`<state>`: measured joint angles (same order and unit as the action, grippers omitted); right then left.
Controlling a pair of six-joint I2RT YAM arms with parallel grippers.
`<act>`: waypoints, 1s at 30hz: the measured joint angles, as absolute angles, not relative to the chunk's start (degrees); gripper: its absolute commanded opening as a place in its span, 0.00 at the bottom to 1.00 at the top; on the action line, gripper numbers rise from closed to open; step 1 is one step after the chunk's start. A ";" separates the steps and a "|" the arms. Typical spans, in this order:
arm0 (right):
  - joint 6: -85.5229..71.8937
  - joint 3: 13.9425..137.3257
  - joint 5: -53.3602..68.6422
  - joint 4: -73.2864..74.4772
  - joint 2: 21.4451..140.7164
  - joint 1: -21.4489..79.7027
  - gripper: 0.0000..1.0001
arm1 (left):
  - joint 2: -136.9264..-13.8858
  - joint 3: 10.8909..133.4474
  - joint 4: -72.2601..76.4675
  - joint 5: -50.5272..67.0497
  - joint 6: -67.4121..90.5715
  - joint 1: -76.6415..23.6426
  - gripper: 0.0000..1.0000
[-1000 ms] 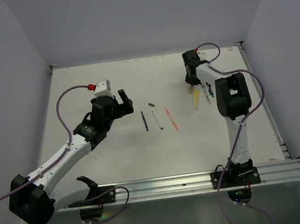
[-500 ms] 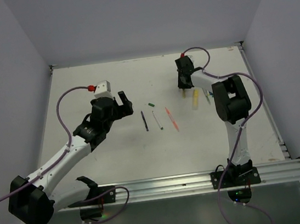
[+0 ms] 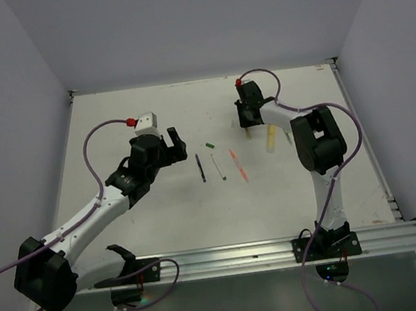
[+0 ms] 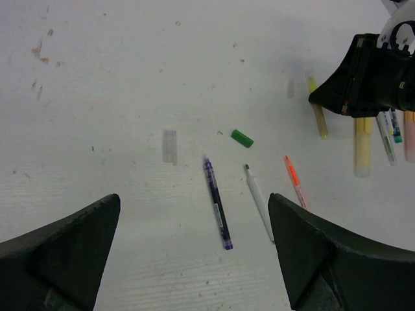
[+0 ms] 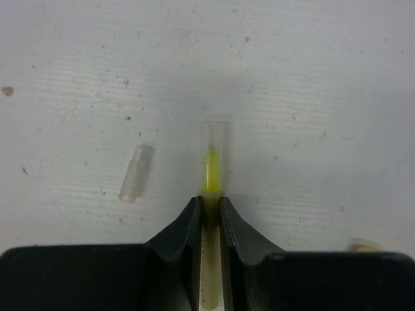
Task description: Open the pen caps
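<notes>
My right gripper (image 3: 246, 122) is low at the far middle of the table, shut on a thin yellow pen (image 5: 212, 178). The pen's clear cap (image 5: 214, 133) still covers its tip, which pokes out past the fingertips (image 5: 189, 210). A loose clear cap (image 5: 136, 173) lies just left of it. My left gripper (image 3: 172, 139) is open and empty, hovering left of a dark purple pen (image 4: 217, 204), a white pen with a green tip (image 4: 259, 202) and an orange pen (image 4: 295, 183). A loose green cap (image 4: 242, 138) and another clear cap (image 4: 169, 146) lie beyond them.
A fat yellow highlighter (image 3: 270, 139) and a few more pens (image 4: 391, 127) lie right of my right gripper. The right arm (image 3: 314, 137) stands over the right side. Walls close the table on three sides.
My right gripper has moved left along the far side of the table with the thin yellow pen in it. My left gripper has barely moved.
</notes>
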<state>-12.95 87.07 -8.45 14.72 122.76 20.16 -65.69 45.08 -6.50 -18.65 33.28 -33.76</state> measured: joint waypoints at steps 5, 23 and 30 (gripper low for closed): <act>-12.34 85.62 -6.44 15.14 121.40 20.43 0.00 | -68.84 45.21 -6.15 -16.78 33.26 -33.76 0.98; -14.04 69.63 1.39 8.73 93.71 30.24 0.00 | -79.02 57.52 -0.08 -2.70 32.75 -31.97 0.96; -17.04 58.00 5.63 0.54 84.90 34.70 0.00 | -82.61 59.29 3.84 6.42 37.12 -29.78 0.90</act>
<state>-17.04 58.00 5.63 0.54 84.90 34.70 -82.61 59.29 3.84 6.42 37.12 -29.78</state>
